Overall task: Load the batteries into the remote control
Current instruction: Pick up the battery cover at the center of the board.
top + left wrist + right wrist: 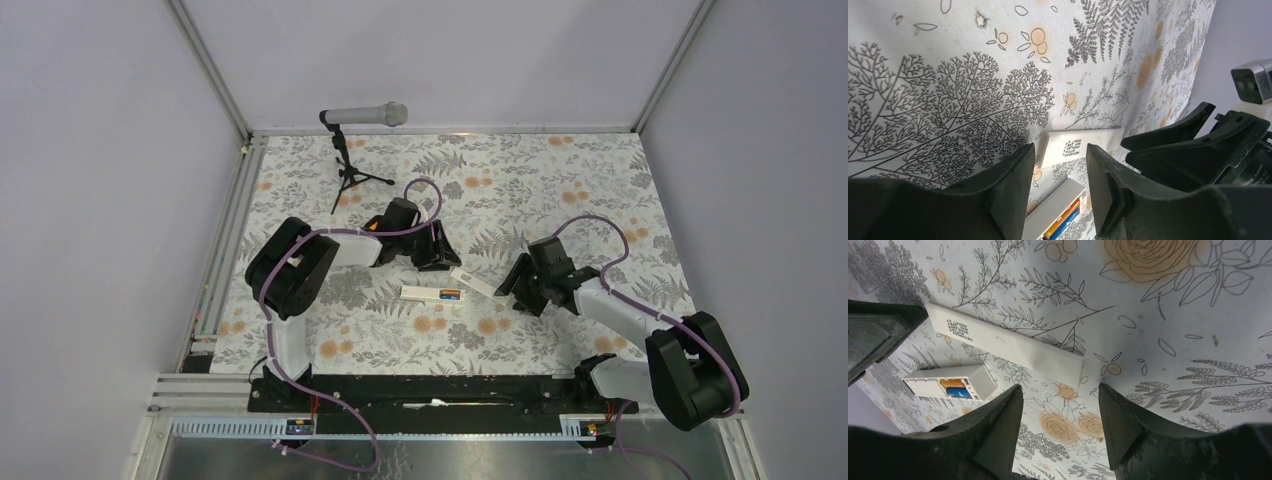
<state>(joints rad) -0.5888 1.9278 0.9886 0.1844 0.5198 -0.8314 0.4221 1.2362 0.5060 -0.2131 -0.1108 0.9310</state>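
Right gripper point(1060, 405), jaws wide and empty, hovers with the back cover point(1013, 347) just ahead of its fingertips: thin, light, stiff, probably slick; pinch it across the long edges. Further left the remote control point(950, 381) holds the batteries point(955, 387). Left gripper point(1058, 165) gapes likewise. Dotted square on cover; no readable writing.

Near side of the remote control point(433, 293) lies open; left pincer point(438, 264) and back cover point(472, 281) crowd behind.
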